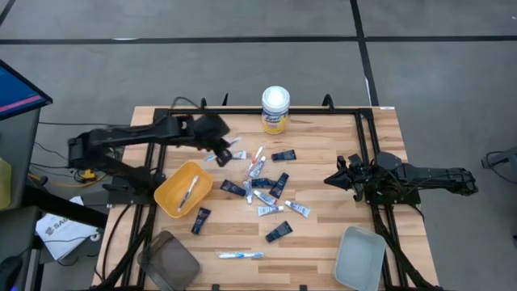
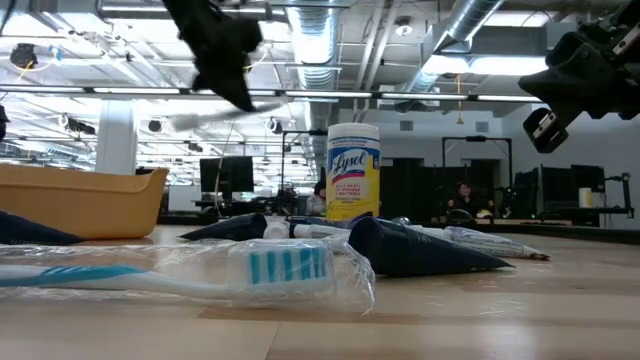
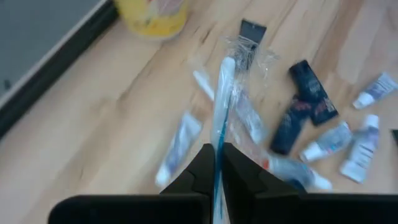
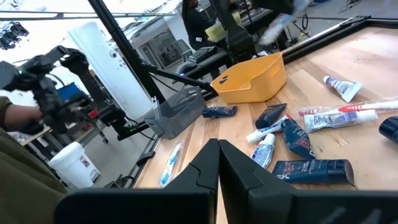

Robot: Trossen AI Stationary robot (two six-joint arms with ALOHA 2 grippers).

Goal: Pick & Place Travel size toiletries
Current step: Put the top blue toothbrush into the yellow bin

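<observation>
From above, the left gripper (image 1: 220, 145) is over the table between the yellow bin (image 1: 182, 188) and the yellow canister (image 1: 275, 110), but this view does not show clearly what it carries. The left wrist view gives the answer: the two fingers (image 3: 202, 171) are closed on a wrapped toothbrush (image 3: 222, 99), which points away from the camera above the wood. In the low view this gripper (image 2: 225, 60) is high over the table, with a blurred pale stick in it.

The right gripper (image 1: 343, 179) waits near the right edge of the table, fingers pressed together and holding nothing, as the right wrist view (image 4: 217, 168) shows.

The other toiletries (image 1: 266, 190) lie scattered in the middle of the table: small white tubes and dark tubes. One toothbrush (image 1: 188, 194) is already inside the yellow bin, and another toothbrush (image 1: 240, 255) lies alone near the front edge. The low view shows this one (image 2: 180, 275) very close, in a clear wrapper.

The low view makes the label on the canister (image 2: 353, 172) readable: "Lysol". The writing on the tubes is too small to read. A grey bin (image 1: 359, 257) and a dark bin (image 1: 168, 260) stand at the front.
</observation>
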